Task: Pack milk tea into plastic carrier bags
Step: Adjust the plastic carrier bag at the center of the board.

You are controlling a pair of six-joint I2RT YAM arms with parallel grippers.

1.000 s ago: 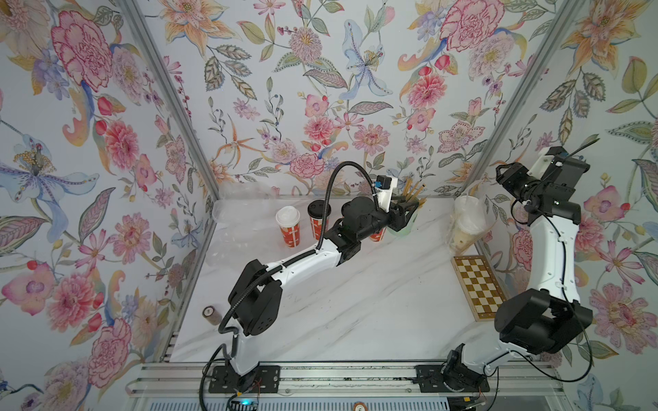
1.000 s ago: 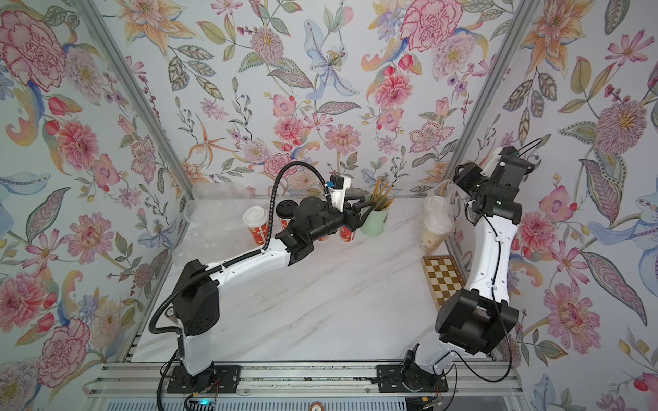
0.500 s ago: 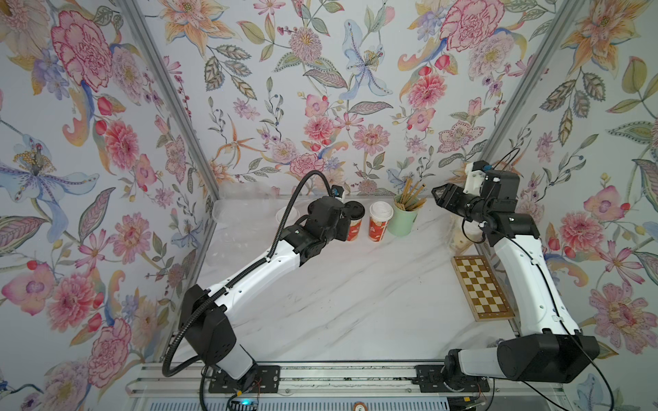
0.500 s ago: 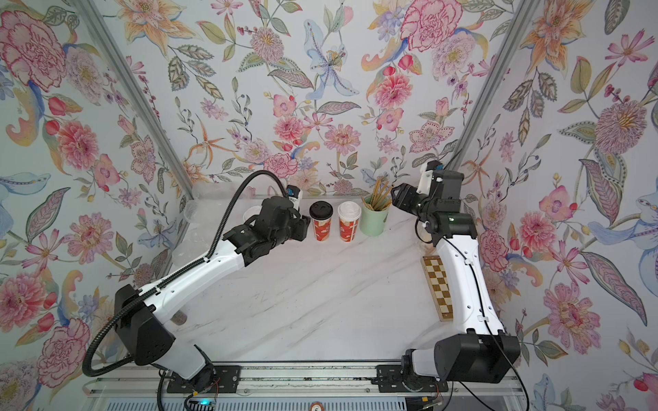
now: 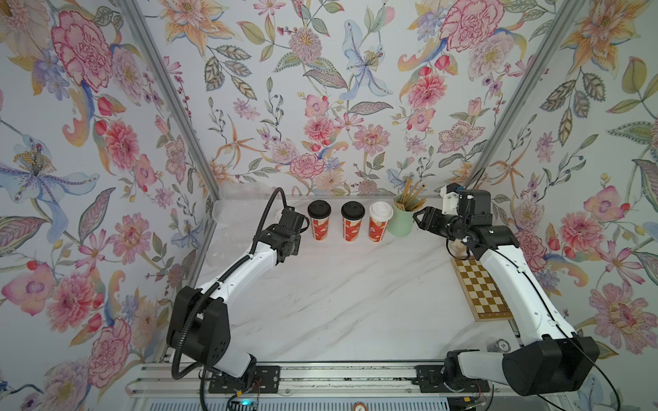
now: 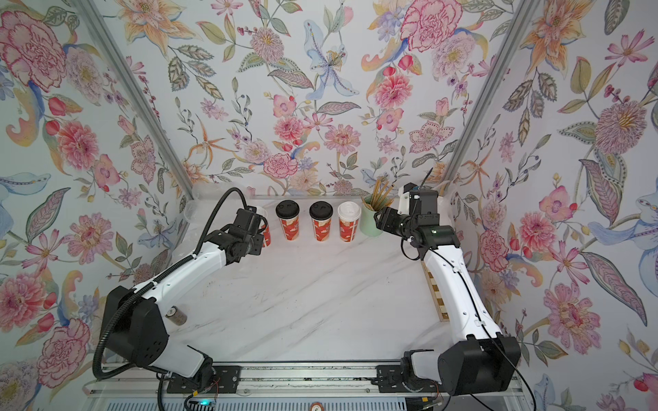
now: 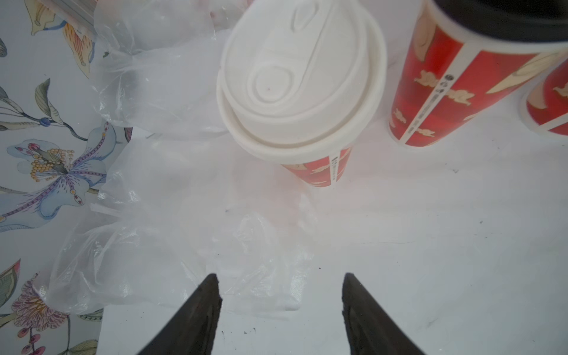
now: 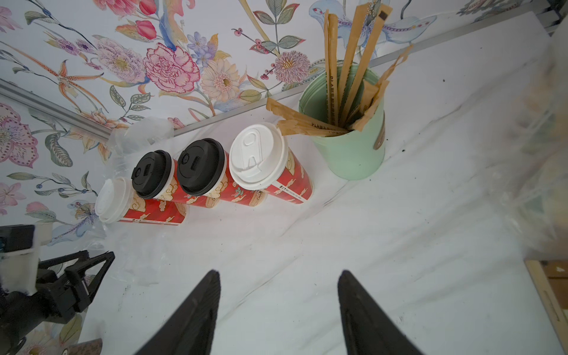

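Observation:
Four red-orange milk tea cups stand in a row along the back wall. Both top views show two black-lidded ones (image 5: 320, 220) (image 5: 352, 221) and a white-lidded one (image 5: 380, 221). The white-lidded cup at the left end (image 6: 265, 229) stands partly behind my left gripper (image 6: 261, 233). In the left wrist view this gripper (image 7: 279, 276) is open and empty, above a crumpled plastic carrier bag (image 7: 147, 221) and short of that cup (image 7: 301, 86). My right gripper (image 5: 418, 221) is open and empty beside the mint-green straw cup (image 5: 401, 224). In the right wrist view its fingers (image 8: 278, 273) hang over bare marble.
More clear plastic (image 8: 144, 132) lies in the back left corner. A blurred crinkly bag (image 8: 541, 159) fills the right side of the right wrist view. A checkered board (image 5: 480, 288) lies by the right wall. A small brown roll (image 6: 176, 315) lies near the left arm's base.
My left gripper has moved left from the mint-green cup to the left end of the row. My right gripper has come down from high on the right wall to beside the mint-green cup.

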